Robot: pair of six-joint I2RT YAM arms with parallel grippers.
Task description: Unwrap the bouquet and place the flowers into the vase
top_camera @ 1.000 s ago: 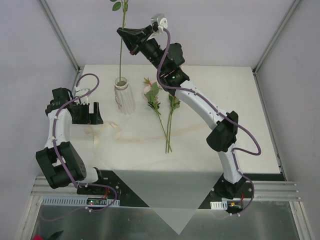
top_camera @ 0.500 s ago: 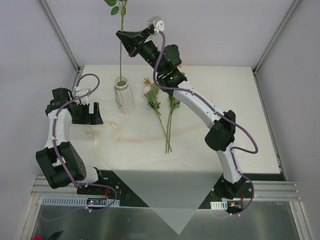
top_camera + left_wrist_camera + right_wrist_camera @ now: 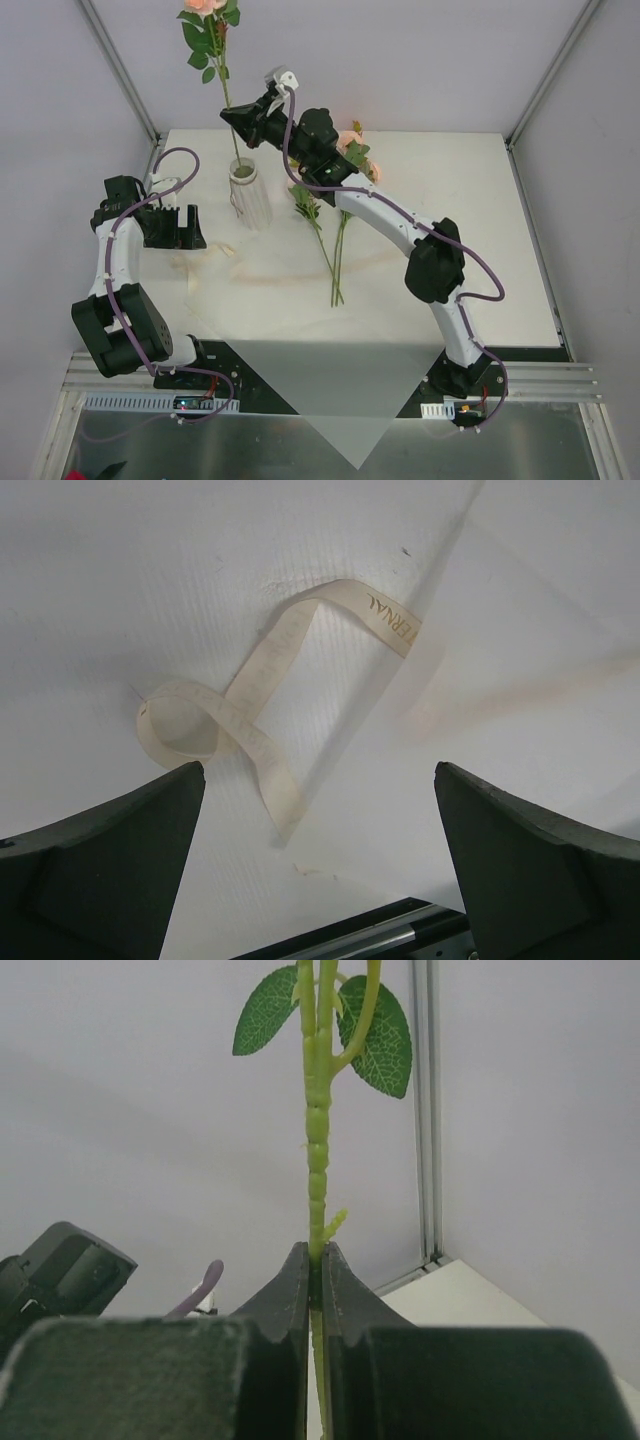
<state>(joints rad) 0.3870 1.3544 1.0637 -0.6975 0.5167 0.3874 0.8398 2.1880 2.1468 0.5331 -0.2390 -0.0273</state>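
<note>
Standing in the small white ribbed ceramic vase (image 3: 250, 200) at the upper left of the overhead frame, a peach-pink rose on a long green stem (image 3: 222, 90) is clamped by the closed right gripper (image 3: 317, 1260). The stem is best lowered straight down until it seats, and only then released. The left gripper (image 3: 318, 780) is held wide apart over a pale raffia ribbon (image 3: 260, 710). Other leafy stems (image 3: 335, 250) are left lying at centre.

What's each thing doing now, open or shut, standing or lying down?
White ribbed ceramic vase: standing upright, one stem in it.
Peach-pink rose on long green stem: upright, foot in vase.
Other green flower stems: lying flat on table.
Pale ribbon: untied, curled loose on table.
Left gripper: open, empty.
Right gripper: shut on stem.
</note>
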